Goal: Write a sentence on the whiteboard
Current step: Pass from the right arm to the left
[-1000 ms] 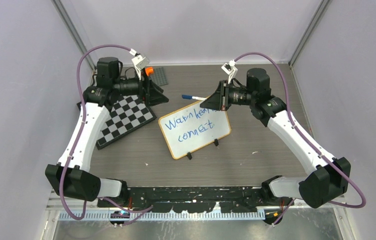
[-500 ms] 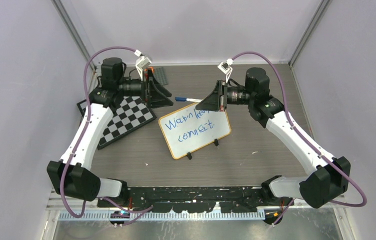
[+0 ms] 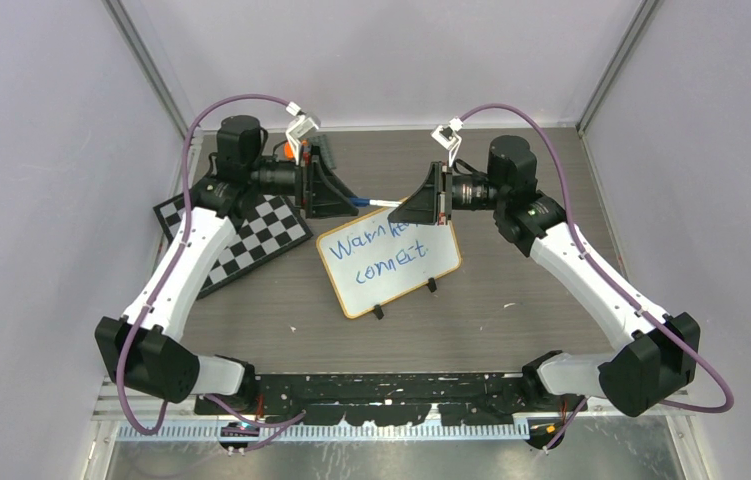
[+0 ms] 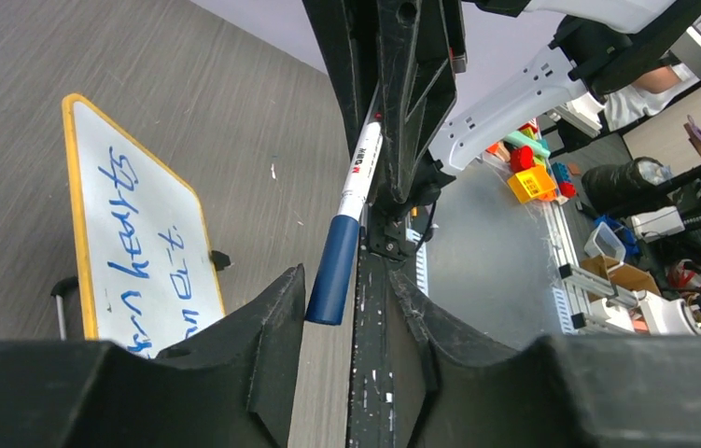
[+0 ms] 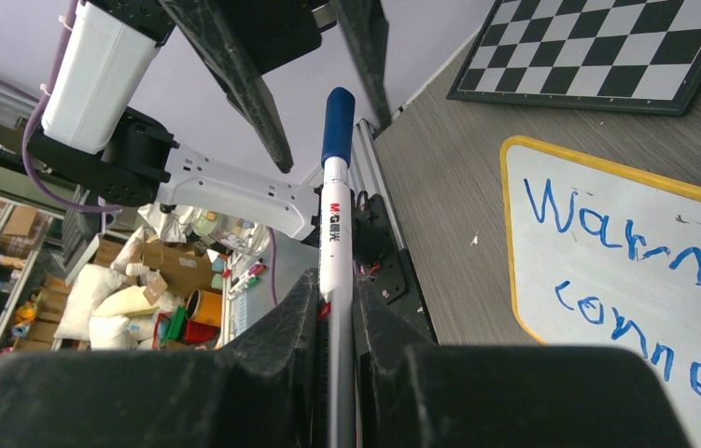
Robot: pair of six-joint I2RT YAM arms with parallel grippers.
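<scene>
The whiteboard [image 3: 388, 257] stands on two black feet mid-table, yellow-rimmed, with the blue sentence [image 3: 383, 249] in two lines across it. My right gripper [image 3: 403, 207] hovers over the board's far edge, shut on the white barrel of a marker [image 3: 369, 202] that points left. In the right wrist view the marker [image 5: 335, 215] runs straight out from between the fingers of the right gripper [image 5: 335, 278], blue cap outermost. My left gripper [image 3: 349, 199] faces it. The left gripper [image 4: 346, 275] stands open around the blue cap [image 4: 332, 280], which sits close to one finger with a gap on the other side.
A black-and-white checkered board [image 3: 241, 240] lies tilted at the left, under the left arm. A dark grey plate [image 3: 325, 150] sits by the back wall. Walls close the table on three sides. The arm bases stand along the near edge.
My left arm has swung right to the marker, and its jaws have narrowed around the blue cap. The right arm has shifted the marker slightly left and toward the near edge.
</scene>
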